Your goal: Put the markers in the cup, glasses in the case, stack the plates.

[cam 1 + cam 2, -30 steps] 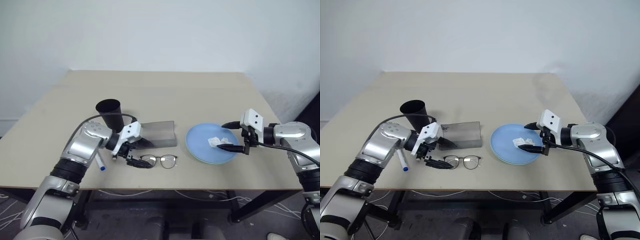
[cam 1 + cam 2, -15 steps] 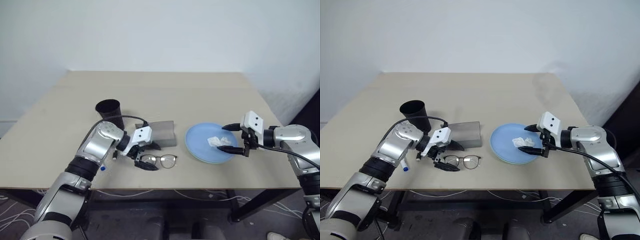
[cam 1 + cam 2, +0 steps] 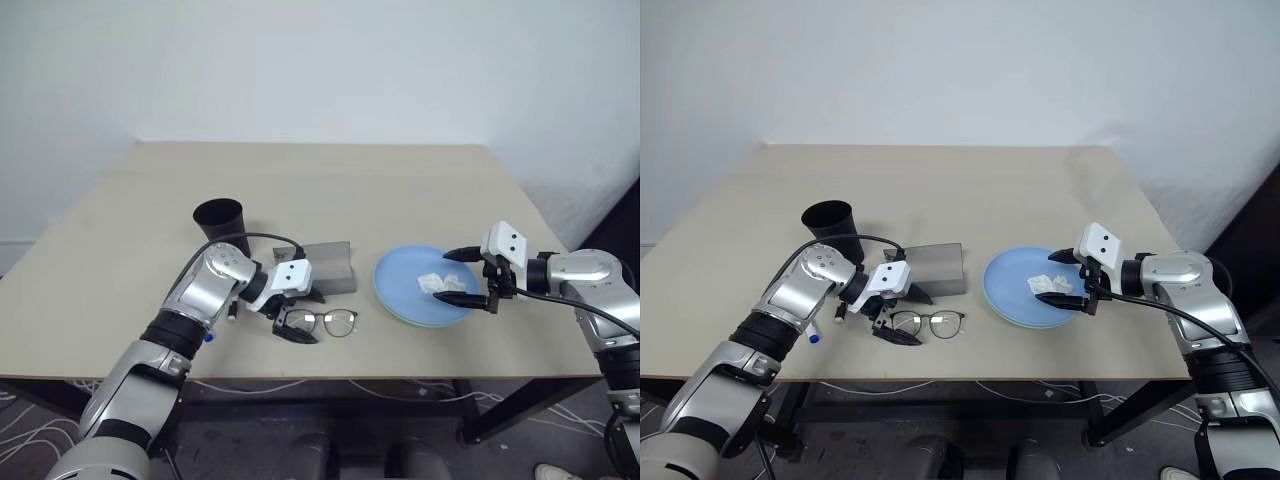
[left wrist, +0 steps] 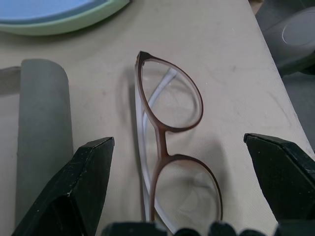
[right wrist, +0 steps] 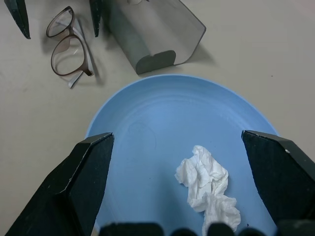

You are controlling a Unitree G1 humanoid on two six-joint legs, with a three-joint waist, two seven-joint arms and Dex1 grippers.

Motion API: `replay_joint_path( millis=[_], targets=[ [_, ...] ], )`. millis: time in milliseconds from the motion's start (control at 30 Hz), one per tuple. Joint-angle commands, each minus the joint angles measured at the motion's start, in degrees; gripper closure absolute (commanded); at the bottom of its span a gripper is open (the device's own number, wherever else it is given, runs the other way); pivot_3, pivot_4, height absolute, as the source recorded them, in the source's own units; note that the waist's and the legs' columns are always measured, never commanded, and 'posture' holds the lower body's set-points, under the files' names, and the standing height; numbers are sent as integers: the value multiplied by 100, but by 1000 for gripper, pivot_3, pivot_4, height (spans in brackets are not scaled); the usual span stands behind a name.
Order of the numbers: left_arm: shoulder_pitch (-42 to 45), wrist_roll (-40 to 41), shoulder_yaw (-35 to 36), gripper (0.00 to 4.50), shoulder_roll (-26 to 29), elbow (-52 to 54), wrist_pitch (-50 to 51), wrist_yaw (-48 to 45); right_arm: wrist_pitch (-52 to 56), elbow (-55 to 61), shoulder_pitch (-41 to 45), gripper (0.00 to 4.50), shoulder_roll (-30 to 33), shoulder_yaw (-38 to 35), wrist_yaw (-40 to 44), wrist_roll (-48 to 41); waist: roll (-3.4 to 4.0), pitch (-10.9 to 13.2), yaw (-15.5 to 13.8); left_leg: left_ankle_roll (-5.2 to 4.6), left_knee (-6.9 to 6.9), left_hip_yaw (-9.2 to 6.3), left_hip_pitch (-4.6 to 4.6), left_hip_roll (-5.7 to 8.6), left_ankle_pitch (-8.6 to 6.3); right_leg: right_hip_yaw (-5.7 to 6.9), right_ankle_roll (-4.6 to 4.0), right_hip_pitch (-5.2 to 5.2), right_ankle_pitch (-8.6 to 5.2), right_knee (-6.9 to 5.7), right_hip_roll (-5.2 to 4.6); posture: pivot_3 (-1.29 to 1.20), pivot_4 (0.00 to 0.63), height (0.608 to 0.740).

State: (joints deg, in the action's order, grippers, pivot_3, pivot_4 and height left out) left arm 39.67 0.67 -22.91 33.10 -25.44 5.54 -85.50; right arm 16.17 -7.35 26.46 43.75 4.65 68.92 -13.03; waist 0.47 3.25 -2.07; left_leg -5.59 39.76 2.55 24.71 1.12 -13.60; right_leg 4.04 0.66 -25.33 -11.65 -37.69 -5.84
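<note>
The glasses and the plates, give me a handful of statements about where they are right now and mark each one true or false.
1. The glasses lie folded on the table, in front of the grey case. True.
2. The left claw is shut on the glasses. False: its fingers stand open, one on each side of the glasses, and nothing is held.
3. A crumpled white tissue lies on the blue plate. True.
4. The two plates sit apart on the table. False: the blue plate rests on the pale green plate, already stacked.
5. The right claw is open over the blue plate. True.
6. The black cup lies tipped on its side. False: it stands upright beside the case.
</note>
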Motion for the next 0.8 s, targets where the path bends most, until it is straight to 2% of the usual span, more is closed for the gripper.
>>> replay_joint_path(
  millis=[33, 367, 467, 700, 733, 800],
  targets=[
    [144, -42, 30, 0, -32, 22, -120, 11, 2, 165, 140, 18, 24, -124, -46, -71, 0, 0, 0, -2, 1, 1, 0, 0, -2, 0, 1, 0, 0, 1, 0, 0, 0, 701],
    [76, -81, -10, 0, -81, 126, -86, 72, -3, 182, 120, 18, -4, -121, -93, -75, 0, 0, -1, -6, 12, 2, 2, 0, -5, 0, 6, 2, 3, 1, -3, 0, 0, 701],
    [97, -104, -2, 514, -104, 85, -128, 110, -10, 166, 142, 0, -11, -124, -105, -74, 0, 0, -1, -6, 12, 3, 2, 0, -5, 0, 6, 2, 3, 2, -4, 0, 0, 701],
    [81, -106, 18, 2903, -112, 72, -141, 111, -10, 190, 123, 0, -11, -131, -109, -82, 0, 0, -1, -7, 12, 3, 3, 0, -5, 0, 6, 1, 3, 1, -4, 0, 0, 701],
    [80, -107, 18, 3136, -110, 75, -141, 110, -10, 195, 122, 0, -11, -130, -108, -83, 0, 0, -1, -7, 13, 3, 3, 0, -5, 0, 6, 1, 3, 1, -4, 0, 0, 701],
    [81, -109, 15, 3136, -109, 79, -141, 106, -14, 195, 123, 0, -8, -126, -107, -78, 0, 0, -1, -7, 13, 3, 3, 0, -5, 0, 6, 2, 3, 2, -4, 0, 0, 701]
  ],
)
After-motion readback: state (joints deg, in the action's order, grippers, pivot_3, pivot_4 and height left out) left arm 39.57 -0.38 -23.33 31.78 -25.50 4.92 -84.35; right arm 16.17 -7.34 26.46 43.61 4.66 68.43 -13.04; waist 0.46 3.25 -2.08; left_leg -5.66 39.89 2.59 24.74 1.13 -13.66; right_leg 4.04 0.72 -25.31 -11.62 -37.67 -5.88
